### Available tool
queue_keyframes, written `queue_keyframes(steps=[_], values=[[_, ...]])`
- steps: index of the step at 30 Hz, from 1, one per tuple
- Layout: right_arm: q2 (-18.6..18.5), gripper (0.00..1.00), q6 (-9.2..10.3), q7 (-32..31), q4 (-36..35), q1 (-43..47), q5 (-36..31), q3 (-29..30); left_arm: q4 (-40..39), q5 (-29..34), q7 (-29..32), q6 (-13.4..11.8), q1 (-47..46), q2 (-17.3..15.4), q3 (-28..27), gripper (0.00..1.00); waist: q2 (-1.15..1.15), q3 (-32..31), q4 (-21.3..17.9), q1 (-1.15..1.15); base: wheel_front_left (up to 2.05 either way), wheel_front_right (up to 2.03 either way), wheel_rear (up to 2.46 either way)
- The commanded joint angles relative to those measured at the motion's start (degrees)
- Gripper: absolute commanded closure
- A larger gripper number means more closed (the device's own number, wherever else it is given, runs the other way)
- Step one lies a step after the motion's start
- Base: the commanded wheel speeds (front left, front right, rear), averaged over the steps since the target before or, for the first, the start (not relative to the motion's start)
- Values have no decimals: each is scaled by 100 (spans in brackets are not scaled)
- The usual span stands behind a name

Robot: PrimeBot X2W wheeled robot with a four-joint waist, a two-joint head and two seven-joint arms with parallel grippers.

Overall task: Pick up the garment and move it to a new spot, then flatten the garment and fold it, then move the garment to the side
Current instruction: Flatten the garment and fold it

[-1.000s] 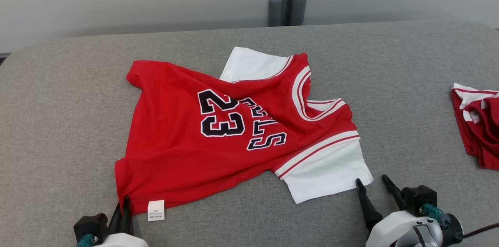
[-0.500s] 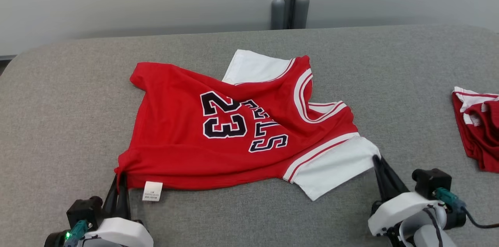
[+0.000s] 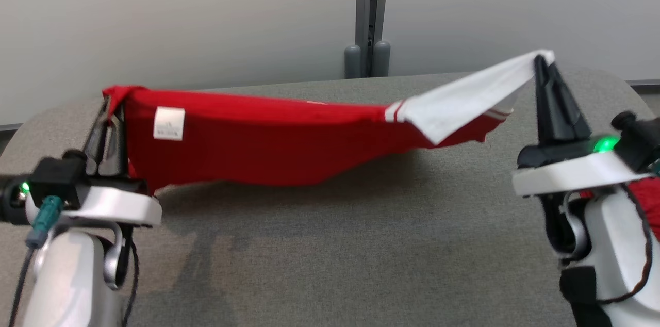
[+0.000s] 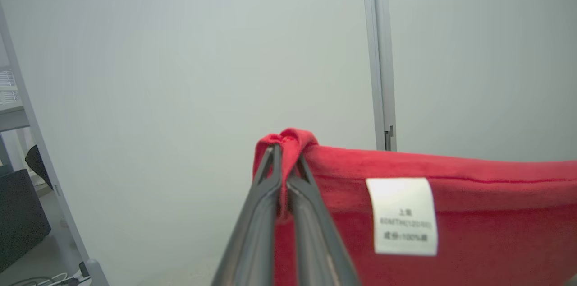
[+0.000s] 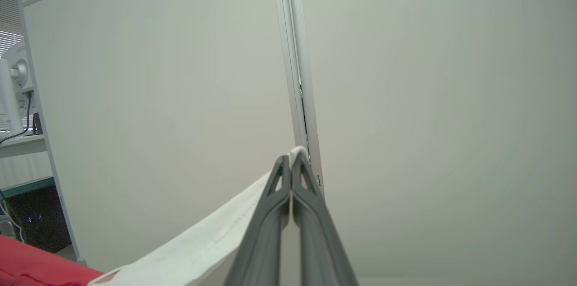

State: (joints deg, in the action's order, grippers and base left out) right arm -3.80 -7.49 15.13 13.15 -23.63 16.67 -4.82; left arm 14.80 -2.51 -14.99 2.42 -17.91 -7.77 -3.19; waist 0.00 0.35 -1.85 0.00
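1. While the garment [image 3: 268, 151] is held up over the grey table [image 3: 330, 244] in the head view, it appears clear of the tabletop, stretched between the two grippers and sagging in the middle. The left gripper [image 3: 109, 105] is clamped on a red hem corner just beside the white label [image 3: 169, 123]. The right gripper [image 3: 540, 61] is clamped on the tip of the white sleeve [image 3: 464, 105]. Other red clothing [image 3: 647, 198] is glimpsed at the right edge, behind the right arm
2. From the left wrist, the left gripper [image 4: 280, 148] is seen with its fingers pressed together on a bunched red fold of the garment [image 4: 473, 214]. The label [image 4: 401, 216] hangs just beside them, with a plain wall behind
3. From the right wrist, the right gripper [image 5: 290, 159] is seen with its fingers drawn tight on the edge of the sleeve [image 5: 212, 245]. The sleeve runs down and away toward the red body at the lower left corner
4. The pick-up is judged done. The carry to a new spot is judged to be in hand and not finished, since nothing is set down. Flattening, folding and the move to the side are all left to do. As one hem corner and one sleeve tip are held, not a matching pair, a fresh grip may be needed before a flat lay
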Motion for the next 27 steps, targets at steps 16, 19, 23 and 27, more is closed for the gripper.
queue_keyframes(steps=[16, 19, 23, 27], values=[[-826, 100, 1, 2, -24, -2396, -178, -93, 895, 351, 45, 363, -2430, -831, 490, 100, 0, 127, 203, 0, 0, 0, 0], [-913, 100, 0, 1, 223, -2850, -267, -232, 1134, 394, 123, 395, -2818, -838, 650, 100, 0, 549, 238, 0, 0, 0, 0], [-985, 100, 1, 1, 595, -3551, -402, -314, 1415, 568, 101, 337, -3400, -875, 818, 100, 0, 1203, 264, 0, 0, 0, 0], [-1073, 100, 1, 2, 1007, -4367, -641, -310, 1774, 615, 60, 248, -4075, -852, 874, 100, 0, 1860, 292, 0, 0, 0, 0]])
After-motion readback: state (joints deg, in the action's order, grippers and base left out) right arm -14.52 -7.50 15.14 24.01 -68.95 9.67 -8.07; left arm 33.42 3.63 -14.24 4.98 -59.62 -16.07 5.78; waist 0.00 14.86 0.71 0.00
